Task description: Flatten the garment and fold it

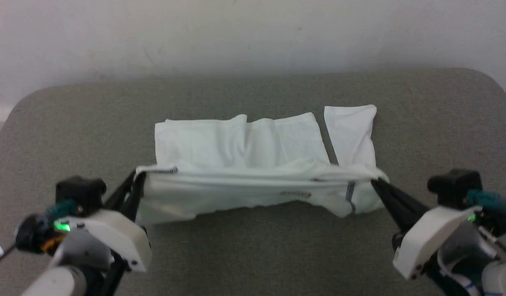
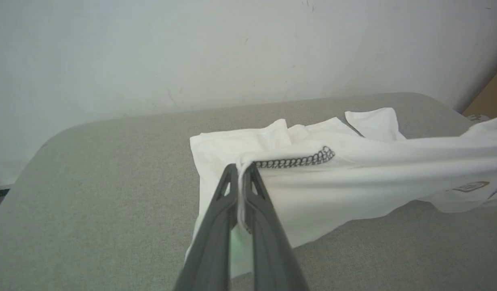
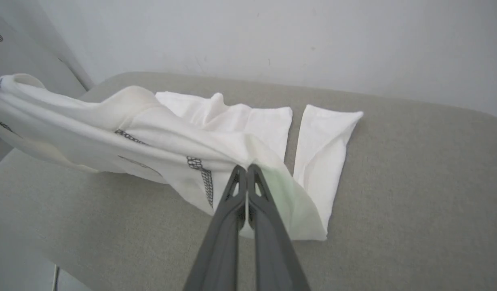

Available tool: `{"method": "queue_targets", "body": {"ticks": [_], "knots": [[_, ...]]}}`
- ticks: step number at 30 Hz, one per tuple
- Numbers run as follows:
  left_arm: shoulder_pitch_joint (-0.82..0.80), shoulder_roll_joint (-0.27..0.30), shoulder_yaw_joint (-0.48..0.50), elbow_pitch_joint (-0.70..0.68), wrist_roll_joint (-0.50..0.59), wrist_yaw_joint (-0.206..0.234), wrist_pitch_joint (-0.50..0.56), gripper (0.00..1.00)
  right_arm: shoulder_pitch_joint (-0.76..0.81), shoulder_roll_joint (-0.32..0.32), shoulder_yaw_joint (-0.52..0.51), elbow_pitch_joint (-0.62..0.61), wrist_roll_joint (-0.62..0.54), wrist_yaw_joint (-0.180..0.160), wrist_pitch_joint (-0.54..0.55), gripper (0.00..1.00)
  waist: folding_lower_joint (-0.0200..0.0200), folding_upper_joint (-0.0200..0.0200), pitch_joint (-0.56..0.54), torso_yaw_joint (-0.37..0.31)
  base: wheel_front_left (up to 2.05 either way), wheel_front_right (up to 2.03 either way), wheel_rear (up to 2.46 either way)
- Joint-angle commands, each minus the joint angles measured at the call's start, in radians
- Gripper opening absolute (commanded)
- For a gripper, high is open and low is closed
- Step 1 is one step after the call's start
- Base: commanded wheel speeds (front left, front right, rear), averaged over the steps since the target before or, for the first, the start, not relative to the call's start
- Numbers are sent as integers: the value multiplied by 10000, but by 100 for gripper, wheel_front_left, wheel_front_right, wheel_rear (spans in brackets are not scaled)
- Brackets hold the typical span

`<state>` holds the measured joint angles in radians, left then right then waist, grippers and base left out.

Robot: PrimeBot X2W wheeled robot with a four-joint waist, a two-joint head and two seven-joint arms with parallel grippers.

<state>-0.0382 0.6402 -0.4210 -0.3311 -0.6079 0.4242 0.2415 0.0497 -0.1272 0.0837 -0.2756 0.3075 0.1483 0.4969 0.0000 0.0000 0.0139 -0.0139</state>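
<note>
Spanning the gap between the two claws, the near edge of the garment (image 1: 244,191) hangs lifted off the table (image 1: 253,255), its long axis running left to right. At its left end the left gripper (image 1: 138,180) is clamped on the cloth, which is pinched between its fingers right by the grey zigzag stitching (image 2: 297,161). At the right end the right gripper (image 1: 375,183) has its jaws pressed together on a fold of fabric. Each arm sits at its own end, so neither is nearer.

The held band is taut along the top and sags below, with the tan label mark (image 1: 296,193) facing the robot. Beyond it the rest of the garment lies on the table, away from both claws, with a few ridges across the middle. A separate flap, likely a sleeve (image 1: 351,131), lies far right, a thin strip of table between it and the main panel.

Judgement: the next move probably lifts the whole garment up off the table, arms in parallel. Room looks good, with bare table on the near side, on both flanks and past the cloth's far edge before the wall (image 1: 253,33). The risk is that uneven travel skews the garment, and thin fabric may slip.
</note>
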Motion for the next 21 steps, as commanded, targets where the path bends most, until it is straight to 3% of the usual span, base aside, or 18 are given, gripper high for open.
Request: {"method": "queue_targets", "body": {"ticks": [1, 7, 14, 21], "knots": [[-701, 393, 381, -18, 125, -62, 177, 0, -651, -403, -225, -160, 168, -176, 107, 0, 0, 0, 121, -58, 0, 0, 0], [-4694, 765, 717, 867, 22, -1511, 953, 0, -4580, -1479, 96, 735, 1541, -176, 235, 0, 0, 0, 853, -275, 0, 0, 0], [-9921, 182, 212, 3981, 493, -3214, 1385, 0, -9688, -2128, 820, 3580, 2696, -176, -430, 0, 0, 0, 2283, -526, 0, 0, 0], [-14204, -242, -164, 7081, 1505, -4227, 1026, 0, -13910, -2380, 1561, 6342, 3108, -176, -1665, 0, 0, 0, 4070, -999, 0, 0, 0]]}}
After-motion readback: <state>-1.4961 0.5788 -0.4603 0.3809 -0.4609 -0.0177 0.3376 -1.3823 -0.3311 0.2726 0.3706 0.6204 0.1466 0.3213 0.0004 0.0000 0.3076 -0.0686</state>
